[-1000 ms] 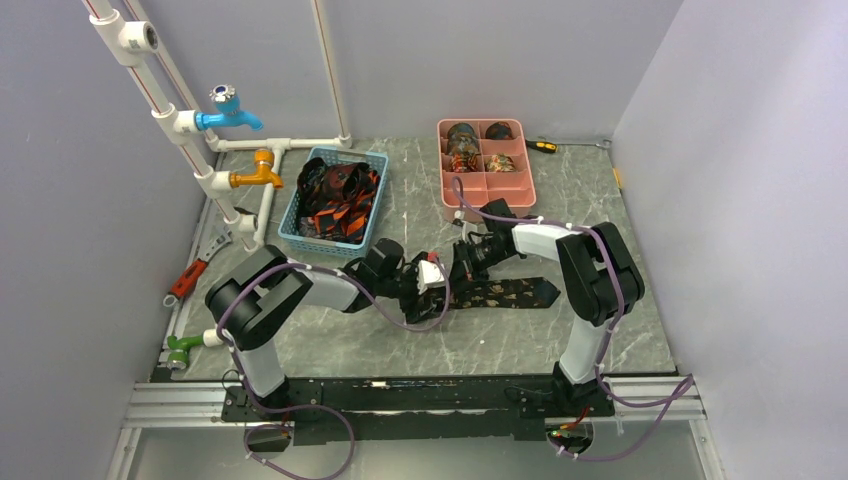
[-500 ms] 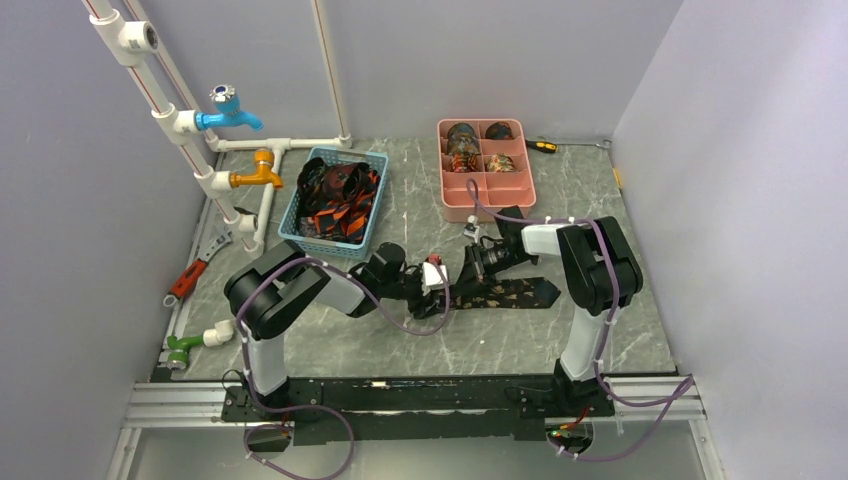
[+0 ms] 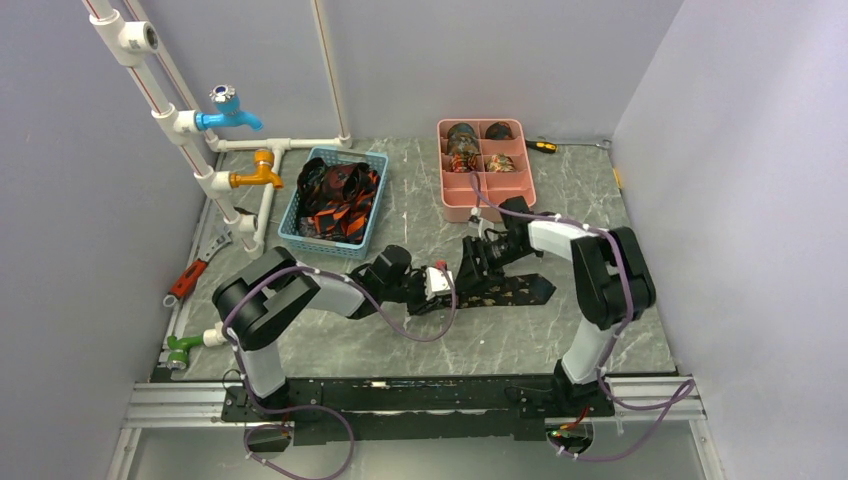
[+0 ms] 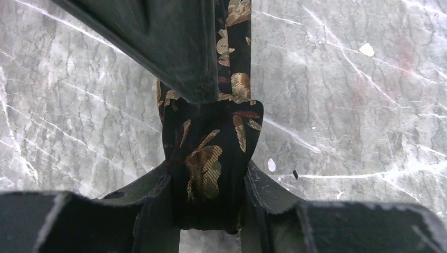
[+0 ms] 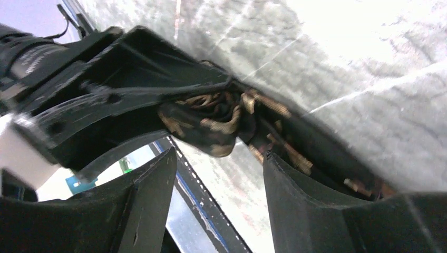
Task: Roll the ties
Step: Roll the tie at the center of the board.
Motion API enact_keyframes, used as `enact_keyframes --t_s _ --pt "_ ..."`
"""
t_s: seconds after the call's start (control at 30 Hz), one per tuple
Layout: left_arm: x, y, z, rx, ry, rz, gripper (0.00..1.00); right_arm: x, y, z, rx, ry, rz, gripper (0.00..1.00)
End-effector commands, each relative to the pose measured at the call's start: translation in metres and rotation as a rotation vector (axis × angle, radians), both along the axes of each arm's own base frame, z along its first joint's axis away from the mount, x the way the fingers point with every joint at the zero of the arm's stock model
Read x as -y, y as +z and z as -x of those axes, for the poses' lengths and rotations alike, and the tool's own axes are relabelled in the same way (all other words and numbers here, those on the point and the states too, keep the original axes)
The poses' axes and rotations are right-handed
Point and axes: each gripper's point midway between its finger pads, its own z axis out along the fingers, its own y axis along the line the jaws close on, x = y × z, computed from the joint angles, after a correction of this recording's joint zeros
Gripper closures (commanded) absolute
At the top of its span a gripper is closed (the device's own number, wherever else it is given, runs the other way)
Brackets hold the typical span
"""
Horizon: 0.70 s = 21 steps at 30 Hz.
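1. Work surface: the grey marble-pattern table (image 3: 400,335) carries all items; both arms reach inward over its centre.

2. Supply container: a blue perforated plastic basket (image 3: 322,243) stands at the far left of the table. It holds a heap of loose black-and-orange ties (image 3: 338,200).

3. Output container: a pink plastic compartment tray (image 3: 508,188) stands at the far centre, well apart from the basket. Its far compartments hold small rolled tie coils (image 3: 462,135); the near compartments show bare pink floor.

4. Workpiece: a black necktie with a gold leaf pattern (image 3: 510,290) lies on the table between the two grippers. Its wide end lies flat toward the right. Its other end is wound into a compact roll (image 4: 211,158), from which the unrolled strip runs away across the marble.

5. Left gripper (image 4: 208,174): the fingers press against both sides of the roll, clamping it just above the table.

6. Right gripper (image 5: 219,154): the fingers stand apart with nothing between them. The roll (image 5: 211,118) sits just beyond the fingertips, inside the black fingers of the left gripper.
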Motion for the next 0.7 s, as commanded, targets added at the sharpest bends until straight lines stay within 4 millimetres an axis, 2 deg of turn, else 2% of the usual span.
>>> enact_keyframes --t_s 0.0,0.13,0.33,0.37,0.43,0.53,0.57,0.6,0.63,0.67 --pt "-0.038 -0.05 0.018 -0.103 0.063 -0.249 0.79 0.002 0.029 0.009 0.048 -0.022 -0.001 0.36" --pt "-0.033 -0.052 0.02 -0.11 0.053 -0.263 0.78 -0.012 0.028 0.015 0.039 -0.006 -0.024 0.36" --pt "-0.028 -0.054 0.019 -0.12 0.053 -0.278 0.74 -0.012 0.001 0.004 0.004 0.012 0.064 0.38" --pt "-0.028 -0.055 0.019 -0.122 0.051 -0.28 0.74 -0.012 -0.002 0.001 0.007 0.011 0.076 0.4" --pt "-0.027 -0.054 0.019 -0.124 0.049 -0.278 0.74 -0.01 -0.009 -0.003 0.009 0.007 0.098 0.52" --pt "-0.025 -0.051 0.021 -0.121 0.034 -0.264 0.74 -0.005 -0.016 -0.005 0.027 0.01 0.126 0.86" --pt "-0.024 -0.051 0.021 -0.12 0.026 -0.26 0.74 -0.003 -0.017 -0.004 0.025 0.01 0.126 0.92" --pt "-0.023 -0.051 0.022 -0.121 0.014 -0.257 0.74 -0.002 -0.019 -0.002 0.014 0.01 0.125 0.94" --pt "-0.022 -0.051 0.023 -0.119 0.006 -0.255 0.74 0.0 -0.021 0.0 0.004 0.012 0.125 0.91" --pt "-0.022 -0.052 0.023 -0.118 -0.001 -0.255 0.74 0.002 -0.022 0.0 -0.005 0.01 0.128 0.8"
